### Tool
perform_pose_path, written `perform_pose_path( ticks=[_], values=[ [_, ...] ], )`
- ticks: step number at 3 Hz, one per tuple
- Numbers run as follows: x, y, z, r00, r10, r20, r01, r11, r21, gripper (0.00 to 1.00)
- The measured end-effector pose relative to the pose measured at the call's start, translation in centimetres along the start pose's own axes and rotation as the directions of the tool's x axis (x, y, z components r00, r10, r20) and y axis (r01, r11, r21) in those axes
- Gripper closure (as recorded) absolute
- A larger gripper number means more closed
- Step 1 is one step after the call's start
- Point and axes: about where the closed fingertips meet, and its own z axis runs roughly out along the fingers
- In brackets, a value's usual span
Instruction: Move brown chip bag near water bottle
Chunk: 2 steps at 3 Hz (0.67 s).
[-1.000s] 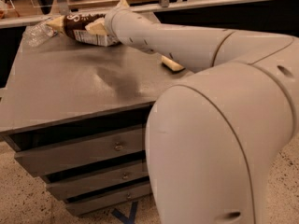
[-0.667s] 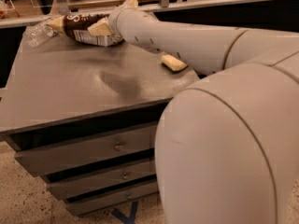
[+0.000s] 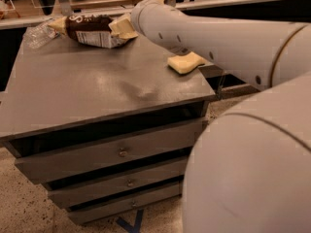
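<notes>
1 brown chip bag (image 3: 92,27) at jaws, tbl (image 3: 97,93) rear.

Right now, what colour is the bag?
The bag: dark brown middle, white lettering, cream left end; camera view; gripper at its end away from the bottle.

One camera, raised, looking forward and down along the robot's own arm.

It sits close behind the arm (image 3: 218,38), whose near bulk fills the right and lower right. It faces the grey worktop (image 3: 97,86) from its front corner, drawer fronts (image 3: 121,152) below. The claw (image 3: 127,27) is far from the lens, upper middle, at the right end of the brown chip bag (image 3: 92,25), mostly hidden by the wrist.
</notes>
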Motion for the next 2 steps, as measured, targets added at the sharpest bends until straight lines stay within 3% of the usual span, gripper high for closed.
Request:
perform_pose_path(
  ticks=[1, 2],
  values=[
    [1.6, -3.1, -2.0, 0.999, -0.004, -0.045, 0.006, 0.9985, 0.055, 0.0],
    [2.1, -4.6, -2.6, 0.998, -0.004, -0.056, 0.008, 0.9968, 0.079, 0.0]
  ],
)
